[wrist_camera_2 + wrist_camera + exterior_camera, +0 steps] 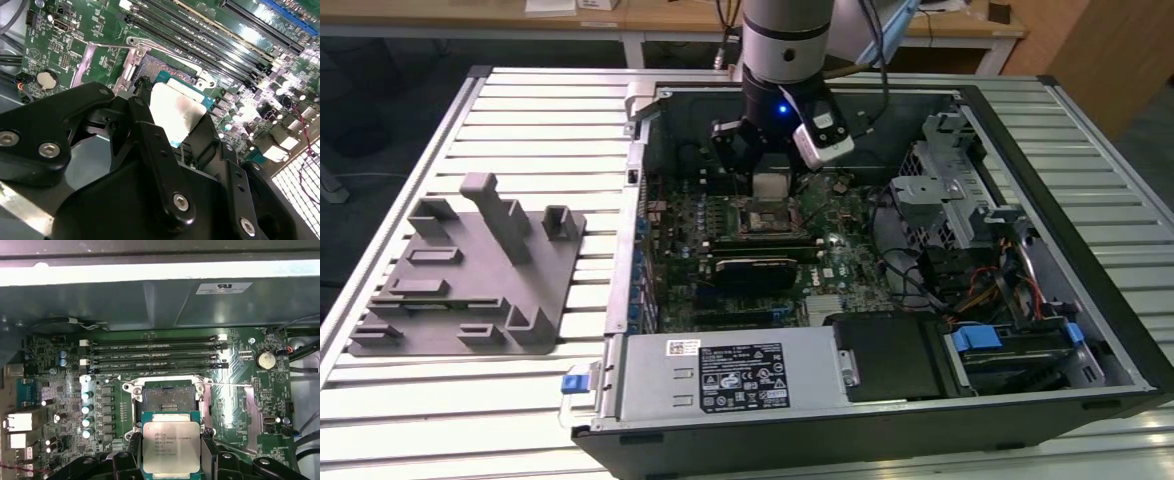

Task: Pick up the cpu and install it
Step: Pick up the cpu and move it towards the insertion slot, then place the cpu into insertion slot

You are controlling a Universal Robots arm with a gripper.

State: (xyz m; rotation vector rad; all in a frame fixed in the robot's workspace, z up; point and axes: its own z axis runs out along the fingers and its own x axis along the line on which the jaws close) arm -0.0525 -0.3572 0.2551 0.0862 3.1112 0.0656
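The cpu (171,446), a thin square chip with a silvery top and green edge, is held between my gripper's (171,452) black fingers (210,455). It hangs just above the green motherboard, beside the open socket (167,396) with its metal frame. In the second wrist view the cpu (176,111) shows between the black fingers (150,135), over the socket frame (131,65). In the exterior view my gripper (771,186) is inside the computer case, holding the cpu (771,185) a little above the socket (763,217).
The open computer case (1067,180) lies on a slatted metal table (520,110). Memory slots (155,354) run along one side of the socket. A power supply (727,375), drive cages (954,185) and cables (947,270) crowd the case. A grey fixture (467,270) stands at the exterior view's left.
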